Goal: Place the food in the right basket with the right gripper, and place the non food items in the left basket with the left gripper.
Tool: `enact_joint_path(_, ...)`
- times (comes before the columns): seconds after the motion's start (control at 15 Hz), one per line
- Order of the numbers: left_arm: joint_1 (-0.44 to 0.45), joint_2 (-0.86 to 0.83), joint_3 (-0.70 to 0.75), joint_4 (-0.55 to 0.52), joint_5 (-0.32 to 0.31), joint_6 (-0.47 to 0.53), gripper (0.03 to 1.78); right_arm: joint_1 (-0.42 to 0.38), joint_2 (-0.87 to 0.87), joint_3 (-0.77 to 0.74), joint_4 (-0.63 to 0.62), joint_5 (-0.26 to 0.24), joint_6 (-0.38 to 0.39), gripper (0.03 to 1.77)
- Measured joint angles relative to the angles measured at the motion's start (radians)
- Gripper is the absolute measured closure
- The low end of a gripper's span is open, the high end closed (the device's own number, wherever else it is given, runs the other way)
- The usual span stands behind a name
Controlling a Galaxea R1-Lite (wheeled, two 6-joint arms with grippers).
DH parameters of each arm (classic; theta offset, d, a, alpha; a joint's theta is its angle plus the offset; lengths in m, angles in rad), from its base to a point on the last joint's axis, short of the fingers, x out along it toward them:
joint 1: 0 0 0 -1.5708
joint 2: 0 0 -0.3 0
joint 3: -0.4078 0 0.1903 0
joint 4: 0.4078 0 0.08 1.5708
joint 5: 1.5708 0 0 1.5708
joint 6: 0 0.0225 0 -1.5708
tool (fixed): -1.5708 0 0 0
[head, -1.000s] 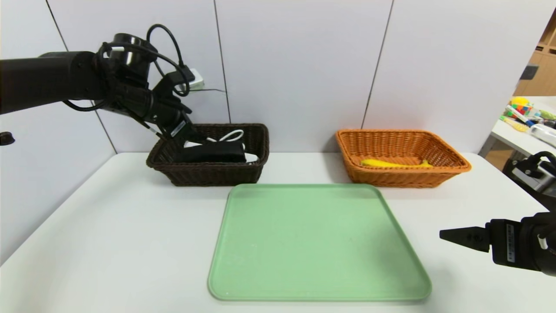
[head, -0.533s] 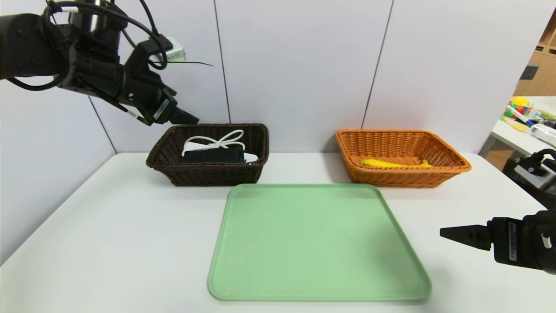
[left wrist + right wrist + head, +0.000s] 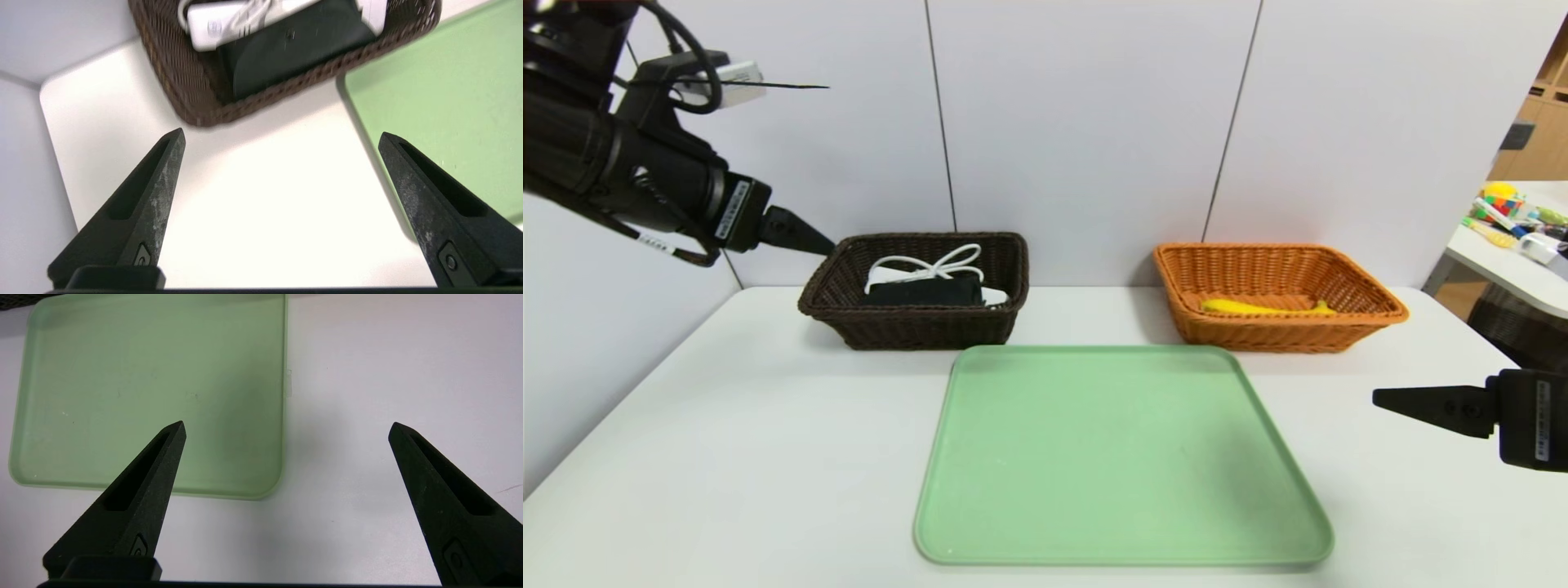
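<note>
With nothing lying on the green tray (image 3: 1123,457), sorting is looking finished: banana (image 3: 1262,307) in the orange basket (image 3: 1278,327) beyond it, black item and white cable (image 3: 931,263) in the brown basket (image 3: 915,322) (both grippers, left gripper (image 3: 280,136) and right gripper (image 3: 286,426), are gaping wide, empty).

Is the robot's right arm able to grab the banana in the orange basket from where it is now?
Probably yes. The right gripper is open and empty, hanging over bare table beside the green tray. The banana lies alone in the open-topped orange basket, and nothing stands between them.
</note>
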State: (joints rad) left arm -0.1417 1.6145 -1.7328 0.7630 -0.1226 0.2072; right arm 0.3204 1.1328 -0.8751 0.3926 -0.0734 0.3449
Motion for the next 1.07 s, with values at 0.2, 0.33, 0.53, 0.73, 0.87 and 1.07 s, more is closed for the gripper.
enact_joint_path(0.2,-0.001,-0.208,0.241,-0.019,0.044,-0.056,0.13,0.017,-0.022,-0.042,0.049,-0.001,-0.015,0.09)
enact_joint_path(0.33,0.000,-0.349,0.379,-0.024,0.057,-0.101,0.12,0.039,-0.057,-0.053,0.082,-0.003,-0.025,0.09)
enact_joint_path(0.53,0.000,-0.549,0.565,-0.028,0.092,-0.145,0.12,0.053,-0.143,-0.055,0.145,-0.003,-0.062,0.09)
enact_joint_path(0.73,0.002,-0.713,0.699,-0.029,0.110,-0.161,0.12,0.042,-0.246,-0.052,0.249,-0.004,-0.093,0.09)
enact_joint_path(0.87,0.005,-0.800,0.764,-0.028,0.114,-0.194,0.12,0.024,-0.313,-0.049,0.329,-0.003,-0.096,0.09)
enact_joint_path(1.07,0.033,-0.915,0.856,-0.024,0.160,-0.205,0.12,-0.024,-0.405,-0.042,0.417,-0.001,-0.113,0.09)
